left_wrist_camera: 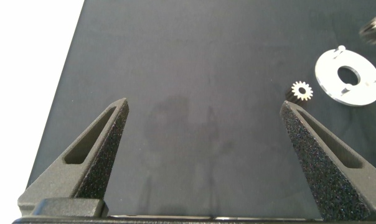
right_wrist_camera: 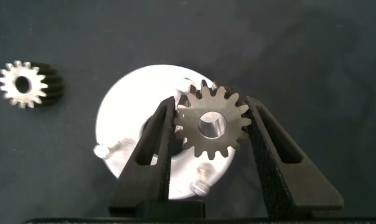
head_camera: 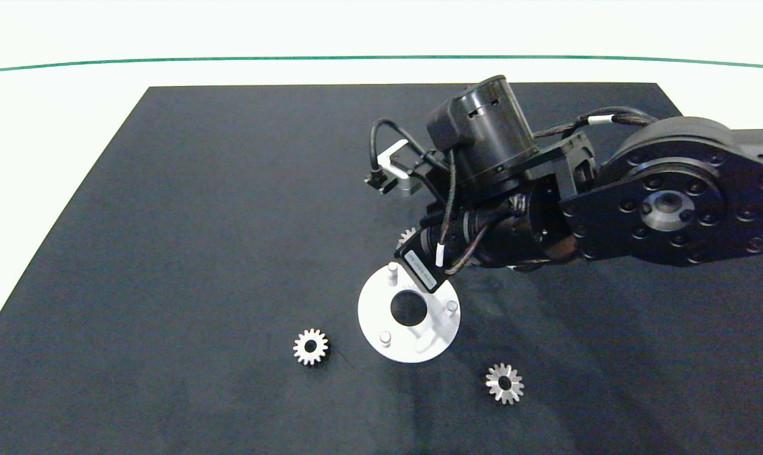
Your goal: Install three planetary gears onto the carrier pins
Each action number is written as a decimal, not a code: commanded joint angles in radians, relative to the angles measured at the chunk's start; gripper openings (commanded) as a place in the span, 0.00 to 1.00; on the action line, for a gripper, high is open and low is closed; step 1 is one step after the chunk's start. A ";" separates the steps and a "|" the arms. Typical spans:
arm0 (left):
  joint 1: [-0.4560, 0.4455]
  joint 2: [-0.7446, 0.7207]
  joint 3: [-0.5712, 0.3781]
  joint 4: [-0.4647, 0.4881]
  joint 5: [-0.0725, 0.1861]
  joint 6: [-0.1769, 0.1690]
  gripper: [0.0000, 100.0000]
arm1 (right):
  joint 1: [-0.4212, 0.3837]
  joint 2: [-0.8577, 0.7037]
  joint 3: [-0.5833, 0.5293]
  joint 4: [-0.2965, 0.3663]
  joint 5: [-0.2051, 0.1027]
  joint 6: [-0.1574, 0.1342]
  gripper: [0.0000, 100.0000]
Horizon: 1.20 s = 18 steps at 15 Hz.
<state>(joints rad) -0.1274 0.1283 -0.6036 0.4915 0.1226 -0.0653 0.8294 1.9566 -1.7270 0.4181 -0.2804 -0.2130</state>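
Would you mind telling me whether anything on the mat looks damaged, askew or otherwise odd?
Nothing stands out. The white disc lies flat with three bare carrier pins. Two gears lie flat on the mat, and the right gripper holds a third gear squarely above the disc.

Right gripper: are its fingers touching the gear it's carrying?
Touching. The right wrist view shows both fingers of the right gripper pressed against the teeth of the gear, no gap either side, above the white disc.

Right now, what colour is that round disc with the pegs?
White: the disc on the dark mat shows best in the head view.
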 commanded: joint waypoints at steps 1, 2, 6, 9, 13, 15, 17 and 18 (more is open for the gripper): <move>0.000 0.001 -0.001 0.002 0.002 -0.001 1.00 | 0.025 0.051 -0.014 0.004 -0.002 -0.002 0.13; 0.000 0.001 -0.001 0.004 0.002 -0.001 1.00 | 0.028 0.054 -0.014 0.005 -0.002 -0.002 0.13; 0.000 0.005 -0.008 0.002 0.000 -0.001 1.00 | 0.027 0.082 -0.019 0.005 -0.002 -0.003 0.13; -0.001 0.010 -0.013 0.002 0.000 -0.001 1.00 | 0.020 0.097 -0.057 0.008 -0.002 -0.003 0.13; -0.001 0.011 -0.015 0.002 0.000 -0.001 1.00 | 0.016 0.111 -0.098 0.053 -0.002 -0.002 0.13; -0.021 0.013 -0.018 0.002 0.000 -0.001 1.00 | 0.010 0.113 -0.100 0.053 -0.002 -0.002 0.13; -0.024 0.014 -0.030 0.002 0.000 -0.002 1.00 | 0.007 0.117 -0.101 0.053 -0.002 0.000 0.13; -0.024 0.014 -0.030 0.002 0.000 -0.002 1.00 | 0.001 0.119 -0.108 0.053 -0.002 0.000 0.13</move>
<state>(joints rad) -0.1504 0.1409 -0.6311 0.4911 0.1217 -0.0668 0.8336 2.0730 -1.8311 0.4689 -0.2804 -0.2117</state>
